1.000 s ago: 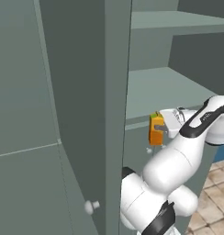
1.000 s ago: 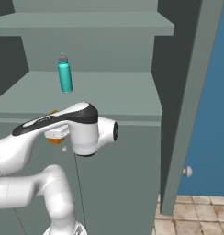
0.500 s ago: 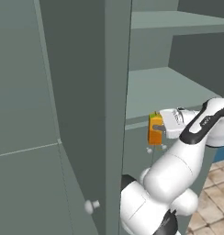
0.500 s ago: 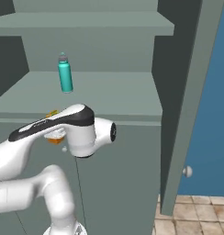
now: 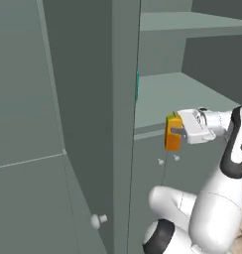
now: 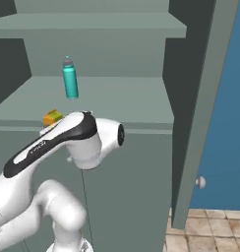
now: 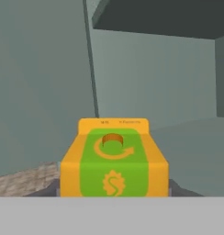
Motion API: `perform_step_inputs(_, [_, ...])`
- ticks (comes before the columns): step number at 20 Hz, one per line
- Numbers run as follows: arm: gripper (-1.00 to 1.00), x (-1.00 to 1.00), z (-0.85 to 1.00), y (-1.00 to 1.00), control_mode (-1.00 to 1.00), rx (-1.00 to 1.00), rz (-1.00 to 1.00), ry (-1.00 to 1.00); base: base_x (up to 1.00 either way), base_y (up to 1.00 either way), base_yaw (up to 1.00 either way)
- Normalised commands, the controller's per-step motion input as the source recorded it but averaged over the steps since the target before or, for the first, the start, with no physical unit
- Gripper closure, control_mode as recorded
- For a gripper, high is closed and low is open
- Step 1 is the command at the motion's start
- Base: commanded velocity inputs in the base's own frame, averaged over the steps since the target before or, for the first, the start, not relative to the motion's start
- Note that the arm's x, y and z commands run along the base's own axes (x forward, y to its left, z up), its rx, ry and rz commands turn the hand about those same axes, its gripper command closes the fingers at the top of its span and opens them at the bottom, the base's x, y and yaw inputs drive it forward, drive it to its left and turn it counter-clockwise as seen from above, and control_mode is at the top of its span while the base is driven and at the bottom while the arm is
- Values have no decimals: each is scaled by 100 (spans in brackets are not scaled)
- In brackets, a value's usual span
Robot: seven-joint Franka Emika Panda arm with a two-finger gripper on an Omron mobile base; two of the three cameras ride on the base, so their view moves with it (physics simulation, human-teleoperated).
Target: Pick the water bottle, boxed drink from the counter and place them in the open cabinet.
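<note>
The boxed drink (image 5: 173, 133), an orange carton with a yellow-green top, is held upright in my gripper (image 5: 178, 132), just in front of the edge of the open cabinet's middle shelf (image 5: 162, 94). In the right base view the boxed drink (image 6: 52, 118) peeks out behind my forearm at the shelf's front left. In the hand view the boxed drink (image 7: 114, 160) sits close up between the fingers, facing the cabinet's interior. The water bottle (image 6: 70, 78), teal with a grey cap, stands upright on the shelf (image 6: 122, 98) farther back.
The cabinet's left door (image 5: 88, 114) stands open close beside the carton, with a round knob (image 5: 97, 220) low down. The right door (image 6: 203, 113) with its knob (image 6: 200, 182) is open too. An upper shelf (image 6: 92, 22) lies above. Below the shelf is a closed front (image 6: 127, 187).
The gripper with the carton has risen slightly and shifted toward the shelf edge; the forearm has dropped at its elbow end. The water bottle has not moved.
</note>
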Motion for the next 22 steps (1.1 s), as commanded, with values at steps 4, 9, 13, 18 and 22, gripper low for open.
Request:
perform_step_inputs(4, [100,-22,61,-2,-100,-2,0,0,0,0,0])
perform_step_inputs(9, [100,-1,47,-17,-100,-3,-9,-10,0,0,0])
perform_step_inputs(13, [100,21,14,-16,-100,-11,-19,-9,0,0,0])
perform_step_inputs(18, [100,43,-5,-3,-100,-19,-49,0,0,0,0])
perform_step_inputs(22, [100,54,-6,0,-100,-11,-42,0,0,0,0])
